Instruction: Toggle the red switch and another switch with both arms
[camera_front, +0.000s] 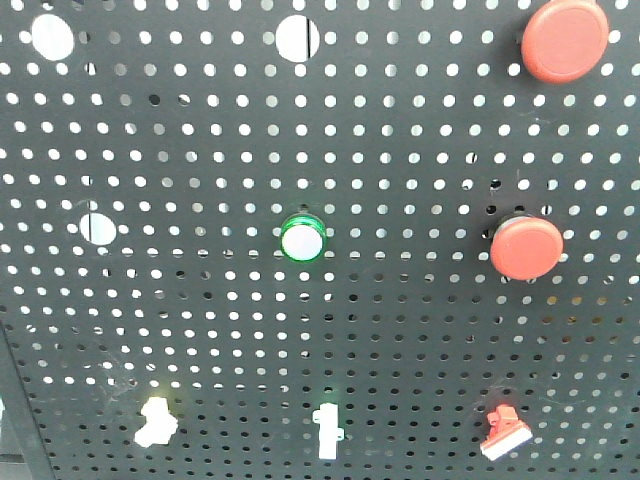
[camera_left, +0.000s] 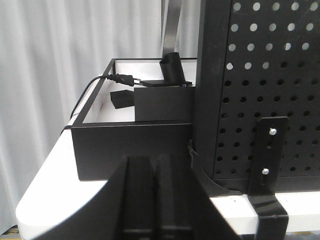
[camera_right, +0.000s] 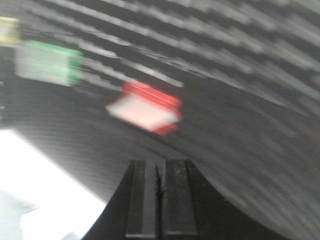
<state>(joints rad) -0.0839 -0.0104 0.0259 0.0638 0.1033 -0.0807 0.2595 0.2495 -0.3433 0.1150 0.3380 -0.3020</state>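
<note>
Right wrist view is motion-blurred, but the right hand (camera_right: 159, 200) has its fingers pressed together with nothing between them, aimed at the red switch (camera_right: 145, 108) just ahead on the pegboard (camera_right: 240, 100), with a green switch (camera_right: 48, 63) further left. Left hand (camera_left: 155, 200) is pinched closed too and empty, sitting off the board's left edge near a black box (camera_left: 130, 150) on the counter (camera_left: 50, 175). Whether either switch got flipped, I can't tell, since the rocker positions are too small to read, so this fits either pre-toggle or post-toggle. Count from the front view: three switches along the bottom (one red (camera_front: 504, 432), two pale), two big red buttons (camera_front: 526, 247), one green lamp (camera_front: 302, 239).
</note>
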